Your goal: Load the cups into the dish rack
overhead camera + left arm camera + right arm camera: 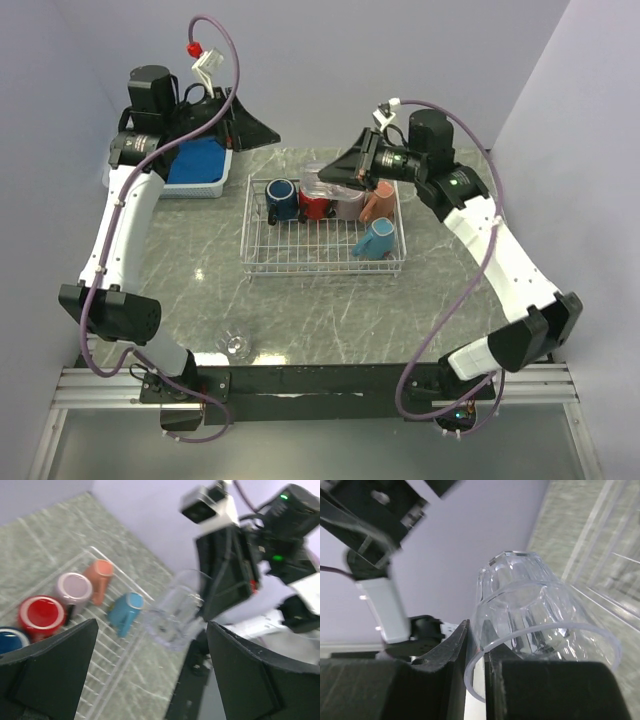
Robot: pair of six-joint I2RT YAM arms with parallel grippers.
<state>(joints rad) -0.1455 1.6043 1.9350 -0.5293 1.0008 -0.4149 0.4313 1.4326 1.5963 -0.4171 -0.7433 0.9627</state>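
The white wire dish rack (262, 264) sits mid-table. It holds a navy mug (280, 197), a red mug (316, 205), a mauve mug (348, 205), a salmon mug (380, 203) and a light blue mug (377, 240). My right gripper (345, 172) is shut on the rim of a clear glass cup (530, 610), held tilted above the rack's back edge. The glass also shows in the left wrist view (175, 612). A second clear glass cup (237, 345) stands on the table near the front left. My left gripper (255, 125) is open and empty, raised at the back left.
A white plastic basket (222, 178) with blue cloth stands at the back left, under the left arm. The purple walls close in behind and on both sides. The arm bases and a black rail run along the near edge.
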